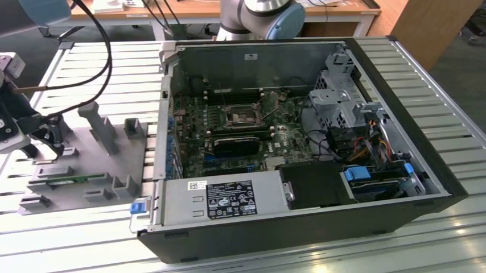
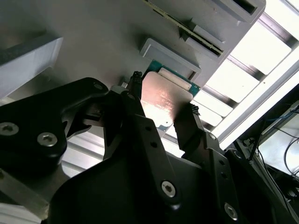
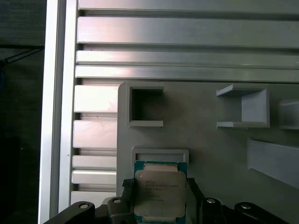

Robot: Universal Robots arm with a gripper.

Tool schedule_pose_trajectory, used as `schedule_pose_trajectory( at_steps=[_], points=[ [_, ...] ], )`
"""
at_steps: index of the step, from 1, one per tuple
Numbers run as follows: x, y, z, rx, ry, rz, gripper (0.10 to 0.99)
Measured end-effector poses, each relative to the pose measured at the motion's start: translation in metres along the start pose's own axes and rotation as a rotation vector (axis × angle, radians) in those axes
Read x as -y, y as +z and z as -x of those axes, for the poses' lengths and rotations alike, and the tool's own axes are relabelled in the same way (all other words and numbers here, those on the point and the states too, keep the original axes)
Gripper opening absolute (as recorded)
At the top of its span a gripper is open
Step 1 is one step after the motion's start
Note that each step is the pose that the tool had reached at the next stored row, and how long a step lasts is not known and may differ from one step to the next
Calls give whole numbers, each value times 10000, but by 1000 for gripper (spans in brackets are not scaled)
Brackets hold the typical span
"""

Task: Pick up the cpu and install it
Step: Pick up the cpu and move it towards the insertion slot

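The table (image 1: pixel 425 74) is made of pale ribbed metal slats laid side by side. In the exterior view, bright light washes the nearest ones almost white. Behind it stands a wooden desk (image 1: pixel 197 10) on white legs. At the exterior view's right a wooden panel (image 1: pixel 425 25) rises beside dark floor (image 1: pixel 472 79).
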State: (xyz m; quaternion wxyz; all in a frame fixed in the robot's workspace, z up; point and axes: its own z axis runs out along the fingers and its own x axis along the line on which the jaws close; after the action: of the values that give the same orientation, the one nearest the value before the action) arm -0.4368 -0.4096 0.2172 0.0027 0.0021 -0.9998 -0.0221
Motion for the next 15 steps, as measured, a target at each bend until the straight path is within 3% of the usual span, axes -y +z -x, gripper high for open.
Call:
schedule_pose_trajectory(
  at_steps=[15],
  points=[
    [-3, -66, 0, 0, 0, 0, 525]
  ],
)
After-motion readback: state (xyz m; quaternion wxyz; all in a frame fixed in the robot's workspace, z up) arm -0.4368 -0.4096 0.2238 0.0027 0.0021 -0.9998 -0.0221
